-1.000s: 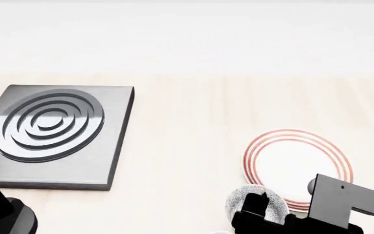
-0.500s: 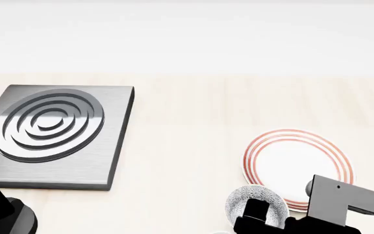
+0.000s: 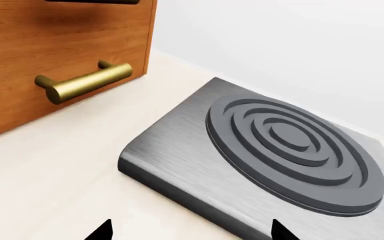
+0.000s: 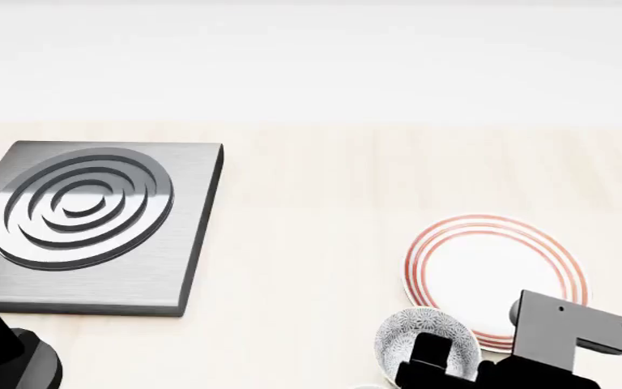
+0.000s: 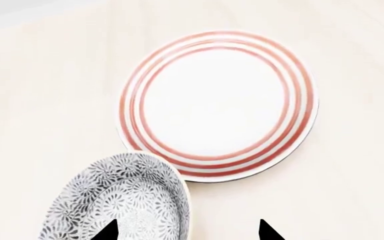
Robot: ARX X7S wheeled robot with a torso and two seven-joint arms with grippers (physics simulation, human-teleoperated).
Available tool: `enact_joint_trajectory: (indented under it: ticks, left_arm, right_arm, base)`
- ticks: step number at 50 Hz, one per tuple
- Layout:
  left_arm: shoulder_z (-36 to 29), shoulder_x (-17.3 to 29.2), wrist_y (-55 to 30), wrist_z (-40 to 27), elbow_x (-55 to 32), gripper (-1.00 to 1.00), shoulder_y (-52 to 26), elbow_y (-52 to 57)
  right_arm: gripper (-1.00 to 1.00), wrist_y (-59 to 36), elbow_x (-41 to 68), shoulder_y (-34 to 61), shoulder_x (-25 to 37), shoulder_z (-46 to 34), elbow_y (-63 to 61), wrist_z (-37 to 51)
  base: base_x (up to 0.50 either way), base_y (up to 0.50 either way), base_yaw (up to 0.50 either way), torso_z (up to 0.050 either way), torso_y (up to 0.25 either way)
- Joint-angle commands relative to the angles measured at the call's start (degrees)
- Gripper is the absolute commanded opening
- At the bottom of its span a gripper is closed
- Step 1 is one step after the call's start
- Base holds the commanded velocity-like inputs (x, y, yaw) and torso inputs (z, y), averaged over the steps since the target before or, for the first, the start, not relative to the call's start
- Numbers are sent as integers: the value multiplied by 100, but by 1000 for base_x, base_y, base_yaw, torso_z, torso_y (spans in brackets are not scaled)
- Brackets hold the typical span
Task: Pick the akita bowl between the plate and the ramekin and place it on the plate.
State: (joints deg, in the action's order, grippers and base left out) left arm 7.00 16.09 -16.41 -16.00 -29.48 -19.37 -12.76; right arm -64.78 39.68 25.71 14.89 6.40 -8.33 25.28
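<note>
The akita bowl (image 5: pixel 122 200) sits on the pale wooden bench (image 4: pixel 311 243) right at the near edge of the plate (image 5: pixel 217 102), its rim touching or just overlapping the plate's red-ringed border; from the head view the two look pressed together, with the bowl on the side toward the robot and a little to its left. In the right wrist view the bowl looks tilted, its patterned surface facing up. The right hand (image 5: pixel 186 231) hangs low over this spot with its two dark fingertips (image 5: pixel 105 231) spread apart: one tip sits over the bowl, the other over bare bench just off the plate's rim, and nothing is held between them. In the head view that arm's black body and a grey bracket (image 4: pixel 565 324) cover the near part of the plate and part of the bowl. The ramekin I cannot make out for certain; only a sliver of something pale shows at the very bottom edge of the head view. Far off to the robot's left, a brushed-metal slab (image 4: pixel 90 223) with raised concentric rings lies flat on the bench. The left hand (image 3: pixel 190 231) hovers near it, its fingertips wide apart and empty, with a wooden drawer front (image 3: pixel 52 55) and its brass handle (image 3: pixel 82 82) beyond.
</note>
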Motion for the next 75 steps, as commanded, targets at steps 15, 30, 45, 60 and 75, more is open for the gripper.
enact_joint_trajectory:
  ticks: [15, 30, 45, 60, 75]
  left_arm:
    - [-22, 21, 2, -32, -40, 100, 2, 0]
    - [-39, 32, -3, -57, -61, 100, 16, 25]
    - [-53, 49, -12, -76, -87, 100, 14, 34]
    - [-75, 47, 47, -64, -85, 100, 5, -33]
    - [-86, 67, 21, -95, -119, 100, 23, 22]
  right_arm:
    - [100, 167, -130, 103, 108, -277, 521, -148]
    - [100, 253, -146, 117, 149, -390, 722, -259]
    - [100, 239, -93, 145, 158, -474, 750, -310]
    - [100, 233, -7, 107, 173, -473, 802, -363]
    - [100, 299, 16, 102, 174, -506, 971, -424]
  base:
    - [0, 0, 0, 0, 0]
    - [0, 0, 0, 0, 0]
    - [0, 0, 0, 0, 0]
    - [0, 0, 0, 0, 0]
    - [0, 0, 0, 0, 0]
